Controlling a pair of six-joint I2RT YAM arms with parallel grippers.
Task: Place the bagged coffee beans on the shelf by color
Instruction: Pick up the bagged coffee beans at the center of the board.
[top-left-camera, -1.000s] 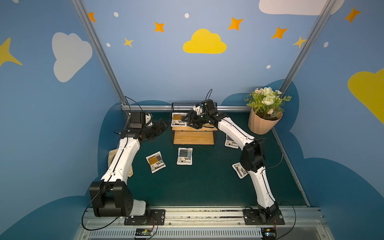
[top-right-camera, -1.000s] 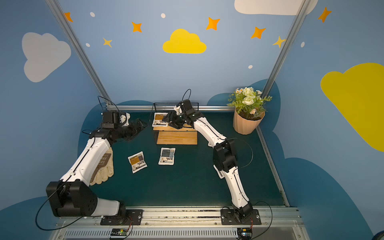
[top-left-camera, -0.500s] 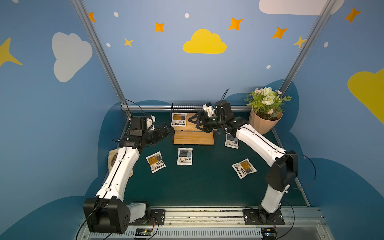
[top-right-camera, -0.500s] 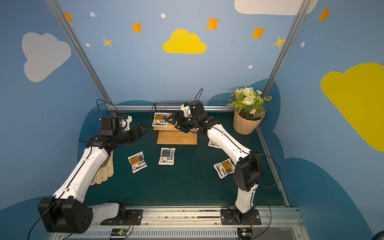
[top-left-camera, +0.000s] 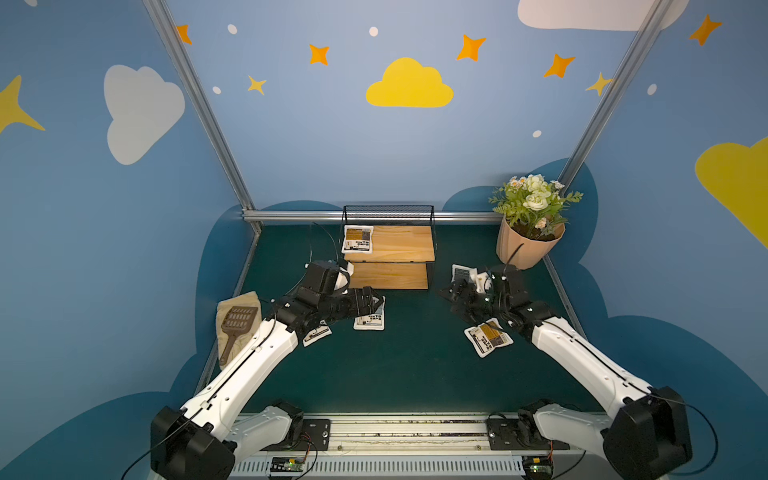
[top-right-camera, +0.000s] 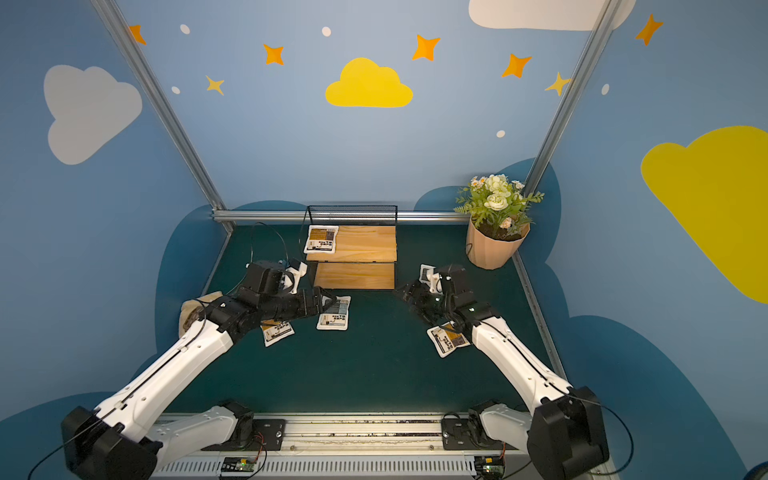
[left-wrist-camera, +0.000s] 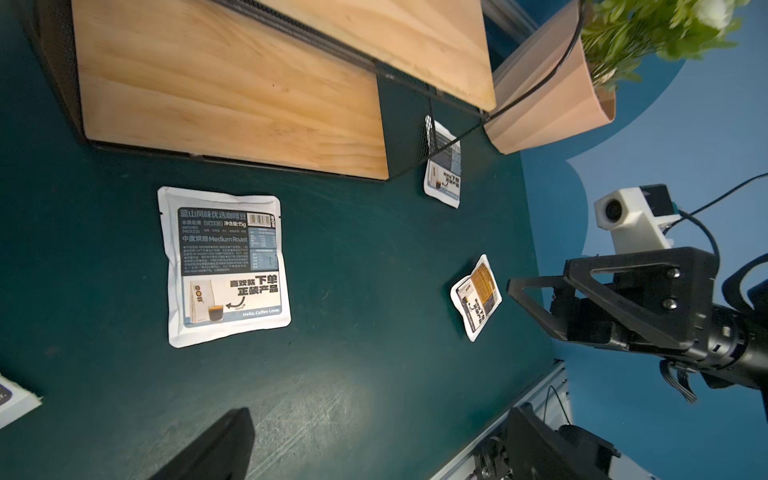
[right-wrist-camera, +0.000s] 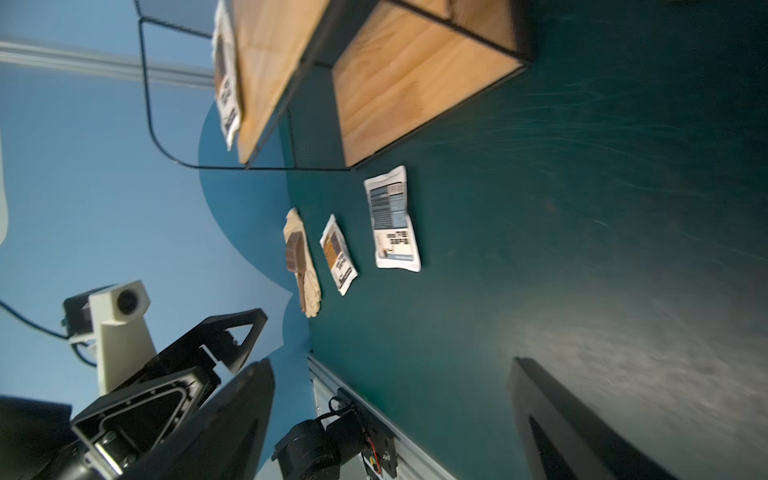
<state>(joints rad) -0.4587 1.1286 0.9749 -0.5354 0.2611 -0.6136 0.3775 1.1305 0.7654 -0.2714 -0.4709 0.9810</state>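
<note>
Withdrawn from the shelf (top-left-camera: 403, 245), my right hand (top-left-camera: 448, 293) now hangs near-right of it above the tabletop (top-left-camera: 415, 365); my left hand (top-left-camera: 371, 301) has advanced over the grey-blue pouch (left-wrist-camera: 226, 266) lying just near of the lower board (top-left-camera: 390, 276). Recommend: lower squarely, pinch one edge, clear the shelf. Both hands stand fully spread, holding and touching nothing.

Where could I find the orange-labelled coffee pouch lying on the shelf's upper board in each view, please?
Top view: orange-labelled pouch on the upper board's left end.
Top view: same spot.
Left wrist: not in it.
Right wrist: edge-on along the upper board.
Shared landmark: the lower wooden board.
</note>
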